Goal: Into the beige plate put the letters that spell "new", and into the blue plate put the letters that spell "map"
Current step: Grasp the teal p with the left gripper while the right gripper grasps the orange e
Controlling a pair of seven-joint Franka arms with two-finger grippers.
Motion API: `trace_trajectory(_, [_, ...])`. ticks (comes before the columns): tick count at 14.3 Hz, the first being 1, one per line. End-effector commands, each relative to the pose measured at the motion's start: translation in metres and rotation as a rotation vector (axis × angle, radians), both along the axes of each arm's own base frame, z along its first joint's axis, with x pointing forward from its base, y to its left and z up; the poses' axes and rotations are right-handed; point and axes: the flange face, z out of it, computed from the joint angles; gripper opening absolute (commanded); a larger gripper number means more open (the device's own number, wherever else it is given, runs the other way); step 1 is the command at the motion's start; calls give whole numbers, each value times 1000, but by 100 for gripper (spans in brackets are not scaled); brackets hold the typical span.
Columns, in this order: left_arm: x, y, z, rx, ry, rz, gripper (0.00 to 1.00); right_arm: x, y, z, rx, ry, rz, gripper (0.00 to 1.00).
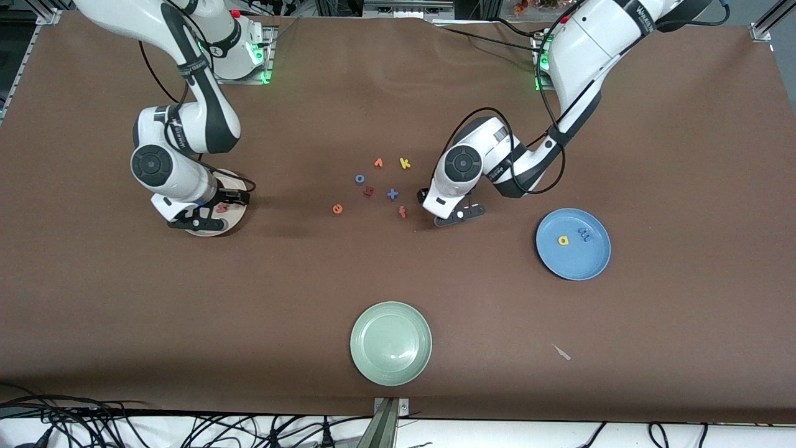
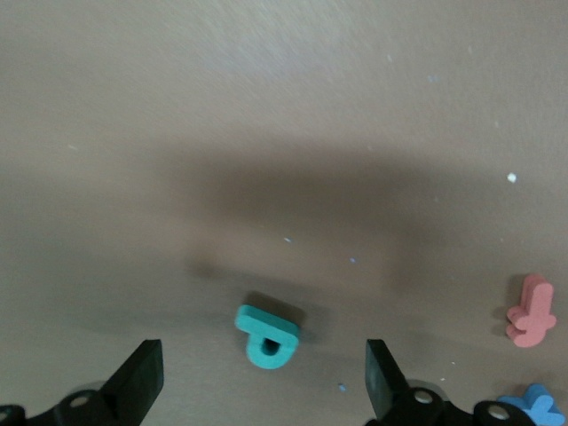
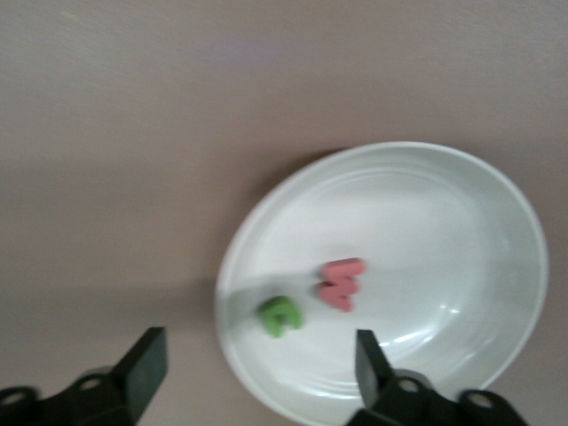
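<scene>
The right claw (image 3: 253, 373) is seen spread wide with nothing held, hanging over the beige plate (image 3: 497, 204) toward the right arm's end of the surface (image 1: 124, 323). In that plate the green n (image 3: 281, 316) and the pinkish w (image 3: 342, 284) are found lying close together and apart from the fingers.

The left claw (image 2: 264, 377) is likewise opened fully and empty, lowered near the middle of the surface. The teal p (image 2: 267, 335) is seen lying flat on the surface between its fingers, touched by neither. A salmon letter (image 2: 530, 311) is placed well off to one side of it.

The orange e (image 1: 337, 209) is left on the surface in the loose cluster of letters (image 1: 379, 180) at the middle, at the cluster's edge toward the right arm's end.

The blue plate (image 1: 559, 261) is set toward the left arm's end; the yellow a (image 1: 563, 240) and the blue m (image 1: 584, 233) are held in it.

A green plate (image 1: 373, 354) is placed near the edge nearest the front camera.
</scene>
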Motion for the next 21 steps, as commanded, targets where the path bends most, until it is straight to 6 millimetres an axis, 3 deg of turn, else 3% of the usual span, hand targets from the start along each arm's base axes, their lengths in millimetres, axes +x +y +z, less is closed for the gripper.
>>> trace_trajectory(1, [-2,-8,-3,-9,-2,4,100,-4,47,12,21,-10,-90,100])
trace_trajectory(5, [-6,-7,-8,-2,3,-4,97,1,113,7,75,-3,-210,100])
trace_trajectory(9, [-5,-6,-9,2,2,-5,60,3,199,-19,71,-24,-292,100])
trace_trajectory(12, [-4,-4,-8,1,1,-3,42,-1,234,-43,90,-75,-332,100])
trace_trajectory(17, [1,3,-10,6,2,1,26,-16,257,-59,104,-119,-290,100])
trace_trajectory(19, [5,9,-10,11,4,12,16,-20,255,-62,103,-123,-279,100])
trace_trajectory(21, [6,11,-8,13,3,16,14,-20,251,-64,98,-123,-277,99])
